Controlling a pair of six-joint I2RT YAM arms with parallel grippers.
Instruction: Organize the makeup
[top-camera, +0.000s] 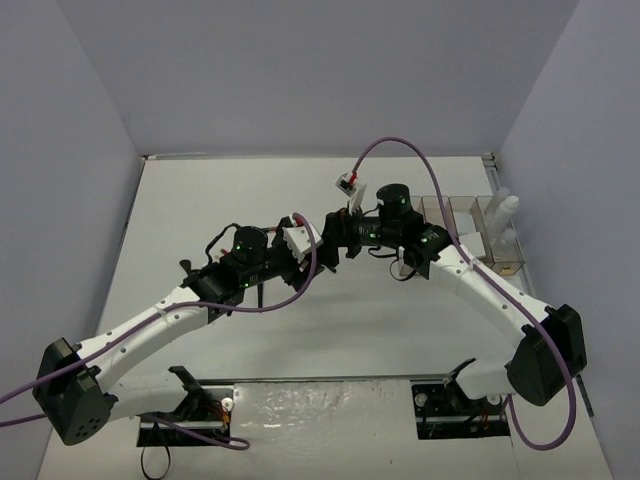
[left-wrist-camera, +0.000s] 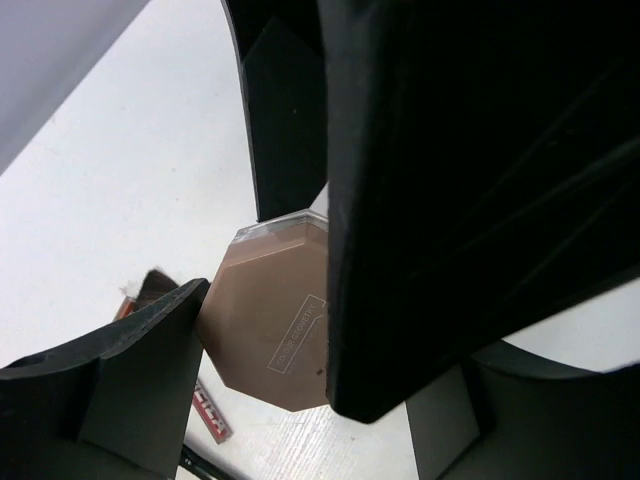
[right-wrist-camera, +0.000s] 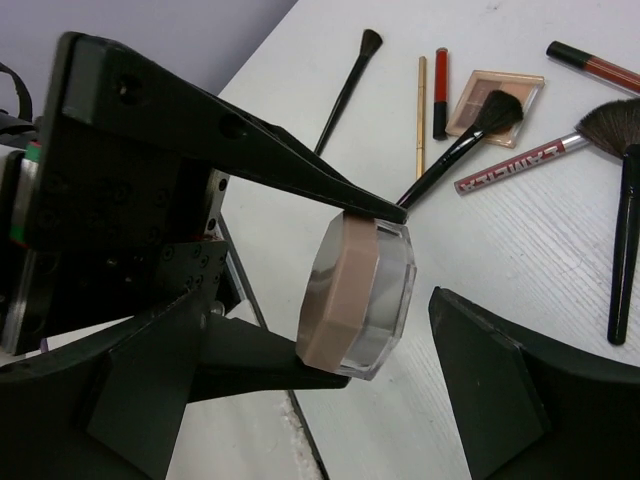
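Note:
A pink-tan octagonal compact (right-wrist-camera: 345, 290) with a clear base hangs above the table between both grippers. My left gripper (left-wrist-camera: 300, 345) is shut on it; its fingers (right-wrist-camera: 300, 180) pinch the compact's top and bottom edges in the right wrist view. My right gripper (right-wrist-camera: 322, 305) is open, one finger on each side of the compact, not touching it. The compact's face (left-wrist-camera: 265, 310) shows in the left wrist view, partly hidden by a right finger (left-wrist-camera: 450, 200). In the top view the grippers (top-camera: 330, 235) meet at mid-table. Brushes (right-wrist-camera: 460, 150), pencils (right-wrist-camera: 440, 90) and a square palette (right-wrist-camera: 515, 85) lie on the table beyond.
The clear organizer (top-camera: 470, 235) stands at the right, with white-capped bottles (top-camera: 505, 215) at its far end. A large brush (right-wrist-camera: 622, 200), a thin brush (right-wrist-camera: 345, 90), a red labelled tube (right-wrist-camera: 515, 160) and a red gloss stick (right-wrist-camera: 595, 65) lie on the table.

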